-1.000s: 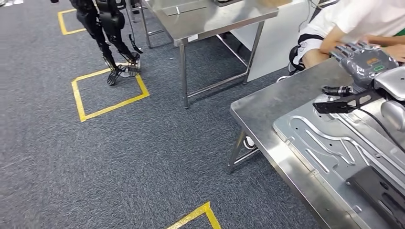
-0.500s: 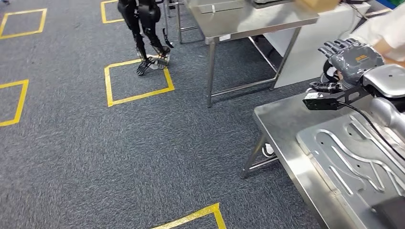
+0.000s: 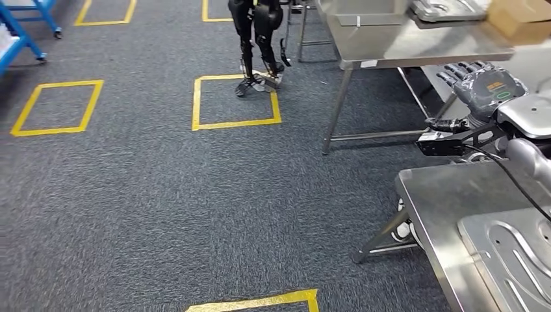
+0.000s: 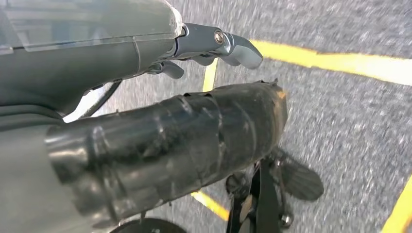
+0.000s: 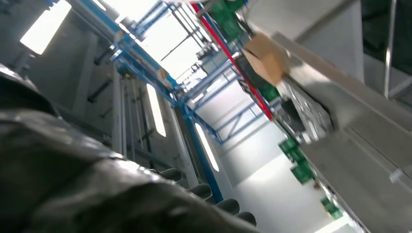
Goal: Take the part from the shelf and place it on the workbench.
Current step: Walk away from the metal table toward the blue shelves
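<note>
A pressed metal part [image 3: 513, 257] lies flat on the steel workbench [image 3: 442, 188] at the lower right of the head view, cut off by the picture's edge. My right hand [image 3: 486, 84] is raised above the workbench's far corner and away from the part, with its fingers stretched out and nothing in them. In the right wrist view its dark fingertips [image 5: 214, 194] point up toward the ceiling lights. My left hand [image 4: 209, 46] hangs over the grey carpet in the left wrist view, its thumb out, holding nothing.
Another robot's black legs [image 3: 260, 39] stand by a yellow taped square [image 3: 234, 101] on the carpet ahead. A second steel table [image 3: 416, 42] carries a cardboard box [image 3: 520, 16] and metal trays. A blue rack [image 3: 23, 29] stands at the far left. More yellow squares mark the floor.
The whole picture has shifted right, so the camera has turned left. The workbench and part now sit at the lower right edge, and only the shoes of the person beside the bench still show.
</note>
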You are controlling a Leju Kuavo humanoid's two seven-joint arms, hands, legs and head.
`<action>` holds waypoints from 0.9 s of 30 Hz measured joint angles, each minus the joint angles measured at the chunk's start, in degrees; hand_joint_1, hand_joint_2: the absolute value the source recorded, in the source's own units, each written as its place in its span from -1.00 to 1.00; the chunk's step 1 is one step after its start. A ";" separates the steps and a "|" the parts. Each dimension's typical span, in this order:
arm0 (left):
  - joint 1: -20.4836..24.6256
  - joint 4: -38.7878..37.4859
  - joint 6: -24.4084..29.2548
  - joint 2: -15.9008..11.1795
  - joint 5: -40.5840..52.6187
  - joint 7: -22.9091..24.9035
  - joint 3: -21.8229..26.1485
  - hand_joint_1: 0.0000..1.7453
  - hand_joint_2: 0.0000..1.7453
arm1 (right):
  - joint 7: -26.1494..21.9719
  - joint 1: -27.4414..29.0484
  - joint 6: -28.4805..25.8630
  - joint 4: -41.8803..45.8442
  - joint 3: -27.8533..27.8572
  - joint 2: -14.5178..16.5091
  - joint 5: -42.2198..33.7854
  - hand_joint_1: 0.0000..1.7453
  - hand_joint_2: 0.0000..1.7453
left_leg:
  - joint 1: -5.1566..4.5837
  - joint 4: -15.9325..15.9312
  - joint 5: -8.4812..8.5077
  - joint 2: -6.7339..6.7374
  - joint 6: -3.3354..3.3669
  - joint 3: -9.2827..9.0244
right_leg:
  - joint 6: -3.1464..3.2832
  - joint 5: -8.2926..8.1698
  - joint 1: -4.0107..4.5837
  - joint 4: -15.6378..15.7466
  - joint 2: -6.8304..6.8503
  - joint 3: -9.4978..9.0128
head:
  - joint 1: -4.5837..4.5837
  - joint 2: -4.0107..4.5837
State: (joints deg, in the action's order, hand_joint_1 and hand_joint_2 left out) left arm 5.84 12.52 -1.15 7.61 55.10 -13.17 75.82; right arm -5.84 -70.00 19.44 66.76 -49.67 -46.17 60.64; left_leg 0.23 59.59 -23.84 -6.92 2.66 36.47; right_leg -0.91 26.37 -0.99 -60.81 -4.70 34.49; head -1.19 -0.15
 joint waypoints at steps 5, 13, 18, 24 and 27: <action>-0.27 0.00 0.07 0.03 0.02 -0.03 0.02 -1.00 -1.00 | -0.04 -0.02 -0.20 -0.03 0.07 0.50 0.05 -1.00 -1.00 | 0.18 1.52 -0.68 0.52 -1.64 1.63 | 1.08 -0.52 -0.01 2.62 2.68 -1.20 | -0.14 -0.01; -0.27 0.01 0.57 0.02 0.02 -0.21 0.04 -1.00 -1.00 | -0.07 0.99 -0.36 0.00 0.32 0.42 0.23 -1.00 -1.00 | 0.28 6.13 -2.76 8.29 -2.34 2.37 | 1.26 -0.23 0.56 2.30 9.37 -1.28 | -0.29 0.00; -0.22 0.00 0.63 0.02 0.02 -0.31 0.07 -1.00 -1.00 | -0.07 0.99 -0.28 0.19 0.76 0.07 0.26 -1.00 -1.00 | -0.31 -0.25 -1.26 8.41 -0.42 -0.91 | -0.07 0.42 0.87 1.85 11.99 -1.49 | -0.26 -0.01; -0.13 0.01 0.67 0.01 0.06 0.04 0.13 -1.00 -1.00 | -0.18 1.31 -0.17 0.13 0.80 -0.27 0.40 -1.00 -1.00 | -0.28 -0.94 -0.41 5.01 0.98 -0.98 | -1.00 7.97 0.17 -12.13 5.19 4.62 | -0.19 -0.01; -0.15 0.01 0.67 0.01 0.09 0.10 0.13 -1.00 -1.00 | -0.23 1.72 -0.16 0.04 0.80 -0.33 0.40 -1.00 -1.00 | -0.39 -0.76 -0.39 2.66 0.97 -1.09 | -0.70 4.69 0.16 -10.34 4.36 4.22 | -0.19 -0.01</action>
State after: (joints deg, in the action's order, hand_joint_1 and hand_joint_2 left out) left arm 5.69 12.52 -0.48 7.62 55.19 -13.07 75.95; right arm -6.07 -68.27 19.27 66.81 -48.87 -46.50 61.05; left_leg -0.15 58.83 -24.23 -4.26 3.63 35.38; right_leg -1.60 31.05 -0.83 -71.15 -0.34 38.71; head -1.38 -0.15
